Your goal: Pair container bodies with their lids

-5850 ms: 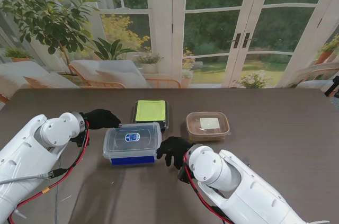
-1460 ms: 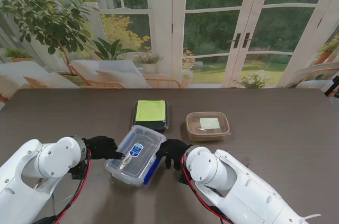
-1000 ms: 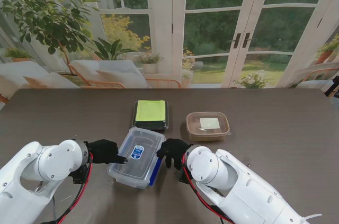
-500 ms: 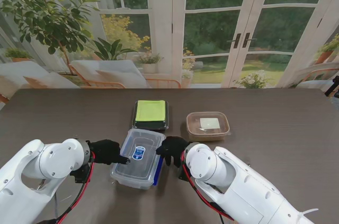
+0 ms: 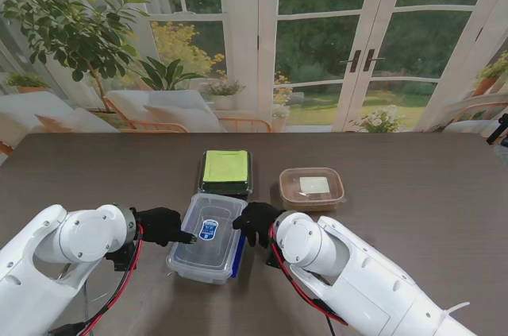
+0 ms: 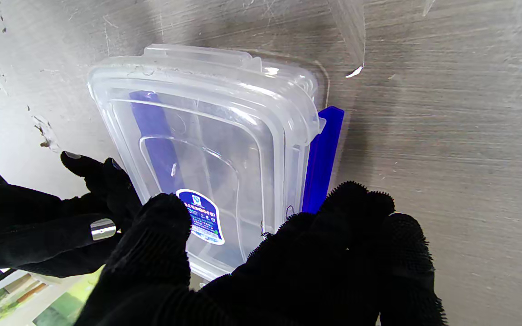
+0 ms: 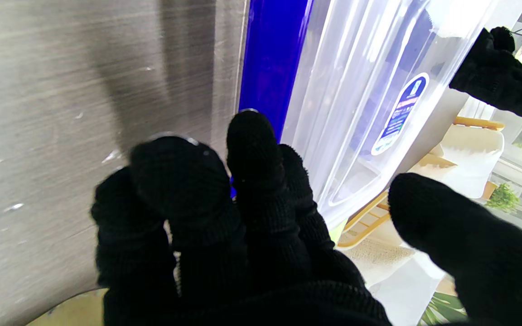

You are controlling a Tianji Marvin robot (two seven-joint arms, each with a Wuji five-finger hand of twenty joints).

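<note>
A clear plastic container [image 5: 208,234] with a blue label lies lengthwise on the table with its clear lid on; a blue clip pokes out along its right side. My left hand [image 5: 163,225] holds the container's left rim, thumb on top near the label. My right hand [image 5: 254,223] is at the right rim with fingers curled by the blue clip and thumb apart. In the left wrist view the container [image 6: 206,136] sits on the table, beyond my left hand [image 6: 243,271]. The right wrist view shows the blue clip on the container's side, with my right hand [image 7: 243,226] close to both.
A black container with a green lid [image 5: 225,169] sits just beyond the clear one. To its right stands a brownish clear container [image 5: 311,187] with its lid on. The dark wooden table [image 5: 413,193] stretches to both sides.
The clear container has turned from lying crosswise to lengthwise and shifted slightly closer to me. My left hand followed it while my right hand barely moved; they are still at its left and right rims.
</note>
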